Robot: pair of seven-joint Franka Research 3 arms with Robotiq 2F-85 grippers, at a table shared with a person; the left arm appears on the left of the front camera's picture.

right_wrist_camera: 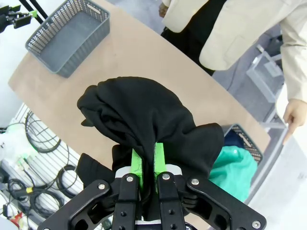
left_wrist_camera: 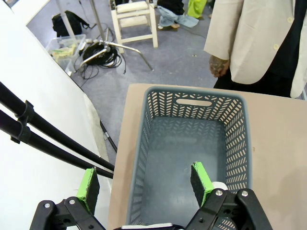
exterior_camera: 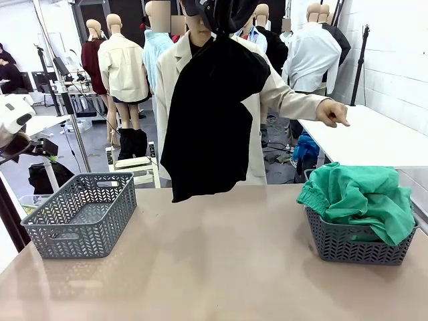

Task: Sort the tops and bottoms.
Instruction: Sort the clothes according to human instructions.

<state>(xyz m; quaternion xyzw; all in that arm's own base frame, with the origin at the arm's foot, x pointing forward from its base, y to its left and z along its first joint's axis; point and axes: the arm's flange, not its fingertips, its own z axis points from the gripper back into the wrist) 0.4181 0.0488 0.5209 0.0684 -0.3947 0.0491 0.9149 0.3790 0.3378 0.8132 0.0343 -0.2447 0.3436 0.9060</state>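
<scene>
Left gripper (left_wrist_camera: pixel 146 184): black metal linkage bars studded with silver screws, each finger ending in a bright green pad (left_wrist_camera: pixel 88 188); a white fitting sits between the finger bases. Right gripper (right_wrist_camera: pixel 148 163): the same black, screw-dotted frame with two green pads (right_wrist_camera: pixel 136 162). A rounded white arm casing (exterior_camera: pixel 15 112) with a dark joint shows in the front view. The person (exterior_camera: pixel 281 93) wears a beige blazer with pale buttons over a black top.

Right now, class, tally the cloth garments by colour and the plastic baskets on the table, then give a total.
Black cloth garment: 1
Bright green cloth garment: 1
Dark navy cloth garment: 1
Grey plastic lattice baskets: 2
Total: 5
</scene>
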